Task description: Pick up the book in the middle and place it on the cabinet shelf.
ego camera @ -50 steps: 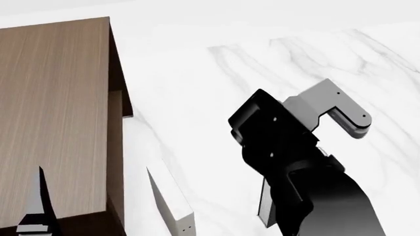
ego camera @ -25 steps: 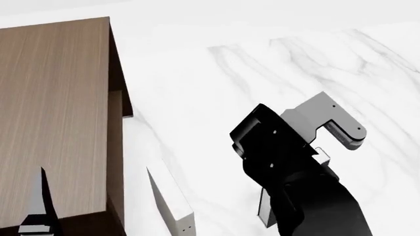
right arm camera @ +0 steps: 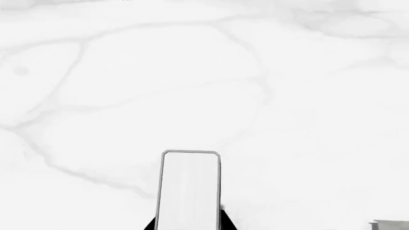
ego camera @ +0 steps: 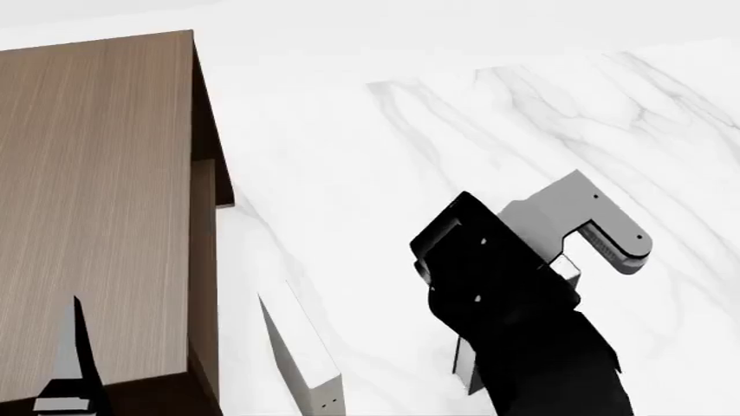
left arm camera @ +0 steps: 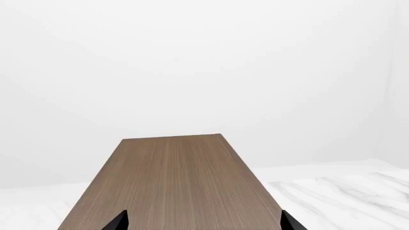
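Observation:
In the right wrist view my right gripper (right arm camera: 188,223) is shut on the book (right arm camera: 189,189). The book's white page edge with a thin grey cover rim stands out between the black fingertips (right arm camera: 151,224), above the white marble surface. In the head view my black right arm (ego camera: 509,303) hides the gripper, and only a grey sliver of the book (ego camera: 464,368) shows under it. The brown wood-grain cabinet (ego camera: 93,208) stands at the left. My left gripper (left arm camera: 204,225) is open and empty over the cabinet's flat top (left arm camera: 172,182), and one of its fingers shows in the head view (ego camera: 72,364).
An off-white book (ego camera: 303,360) stands on edge on the marble surface (ego camera: 382,173) between the cabinet and my right arm. A grey corner of another object (right arm camera: 391,224) shows at the edge of the right wrist view. A dark recess (ego camera: 206,260) opens in the cabinet's side.
My right arm has shifted slightly lower and nearer in the head view, with the book's sliver staying almost in place. The left arm, the cabinet and the off-white book have not moved.

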Robot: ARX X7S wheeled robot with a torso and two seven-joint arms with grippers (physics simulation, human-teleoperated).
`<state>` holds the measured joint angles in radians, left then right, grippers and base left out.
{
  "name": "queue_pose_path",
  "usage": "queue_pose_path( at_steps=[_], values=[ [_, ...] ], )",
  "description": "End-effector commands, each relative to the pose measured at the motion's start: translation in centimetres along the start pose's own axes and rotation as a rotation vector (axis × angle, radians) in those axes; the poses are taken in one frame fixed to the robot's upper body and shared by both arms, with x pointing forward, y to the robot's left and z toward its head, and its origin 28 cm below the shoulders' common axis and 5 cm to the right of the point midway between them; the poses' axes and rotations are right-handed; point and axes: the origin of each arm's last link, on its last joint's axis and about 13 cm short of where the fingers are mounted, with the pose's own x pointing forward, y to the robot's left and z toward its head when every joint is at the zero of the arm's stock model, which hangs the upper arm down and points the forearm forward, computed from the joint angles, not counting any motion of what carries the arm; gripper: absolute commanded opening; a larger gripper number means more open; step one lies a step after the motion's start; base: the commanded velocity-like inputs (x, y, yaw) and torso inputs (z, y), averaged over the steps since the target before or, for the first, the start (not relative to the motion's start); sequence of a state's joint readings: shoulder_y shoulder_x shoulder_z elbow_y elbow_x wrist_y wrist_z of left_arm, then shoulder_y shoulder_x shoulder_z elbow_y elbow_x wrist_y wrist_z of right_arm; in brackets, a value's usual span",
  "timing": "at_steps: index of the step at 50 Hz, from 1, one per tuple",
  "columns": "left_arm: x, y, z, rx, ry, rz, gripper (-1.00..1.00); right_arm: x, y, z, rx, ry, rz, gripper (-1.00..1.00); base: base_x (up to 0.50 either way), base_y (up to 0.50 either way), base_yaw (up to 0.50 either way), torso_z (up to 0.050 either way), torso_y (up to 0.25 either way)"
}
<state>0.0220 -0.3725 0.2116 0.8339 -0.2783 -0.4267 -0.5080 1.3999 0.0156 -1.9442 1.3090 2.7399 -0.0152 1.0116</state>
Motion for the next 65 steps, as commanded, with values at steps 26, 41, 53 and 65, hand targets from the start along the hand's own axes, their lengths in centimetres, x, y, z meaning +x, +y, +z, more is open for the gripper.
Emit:
queue_pose_path(
  at_steps=[26,41,53,65],
  values=[
    [0.0,-0.2,0.1,-0.015,-0.022,-0.035,1.00,-13.6,3.7,6.8,0.624,-0.630,1.291,-1.00,0.00,0.00,0.00,0.000,0.000],
    [-0.1,-0.2,0.2,-0.016,-0.018,-0.036,1.00,-17.9,3.5,5.3,0.450,-0.199,1.624,-1.00,0.00,0.00,0.00,0.000,0.001],
    [-0.2,0.0,0.4,-0.022,-0.019,-0.032,1.00,-20.4,3.5,3.3,0.145,0.041,1.621,-1.00,0.00,0.00,0.00,0.000,0.002],
    [-0.2,0.0,0.5,-0.022,-0.018,-0.032,1.00,-20.9,3.5,1.6,0.068,0.195,1.610,-1.00,0.00,0.00,0.00,0.000,0.002]
  ],
)
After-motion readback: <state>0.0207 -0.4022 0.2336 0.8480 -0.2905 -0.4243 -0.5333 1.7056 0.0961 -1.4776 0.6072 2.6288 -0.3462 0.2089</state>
